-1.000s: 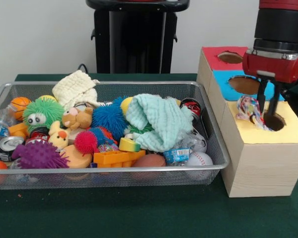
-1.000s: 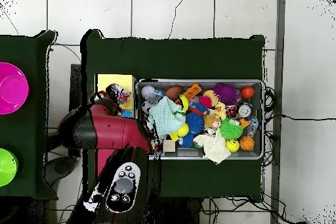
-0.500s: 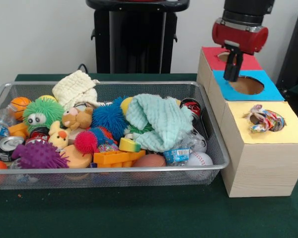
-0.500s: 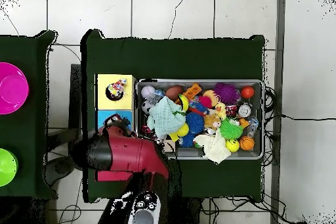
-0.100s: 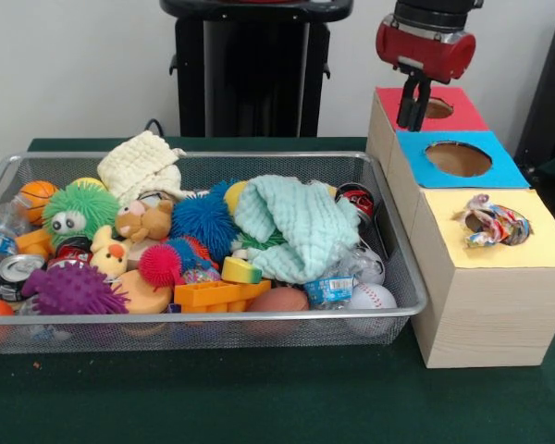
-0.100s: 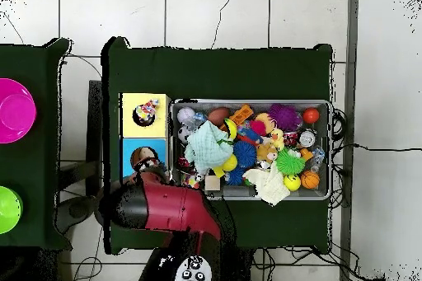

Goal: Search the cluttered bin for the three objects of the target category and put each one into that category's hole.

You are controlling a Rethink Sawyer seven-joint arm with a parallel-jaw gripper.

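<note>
The gripper [image 5: 413,109] is hanging above the red section of the sorting box [image 5: 472,277], its two dark fingers reading as close together and carrying nothing, though how far they are parted is hard to judge. It is sitting well apart from the yellow section, where a multicoloured crumpled cloth [image 5: 488,222] is lying half in the yellow hole [image 5: 509,227], bunched over the rim and not dropped through. The blue hole [image 5: 458,158] between them is showing empty.

Judging from this, one delivery is looking made and the arm is free for another search. The wire bin [image 5: 402,277] is lying just beside the box, crowded with toys. If cloth is the target category, the likely candidates are the pale green cloth [image 5: 291,227], draped over the middle of the pile, and the cream knitted cloth [image 5: 143,165] at the back rim.

The next move is calling for a swing across over the bin, then a descent onto a raised fold without snagging the spiky balls around it
</note>
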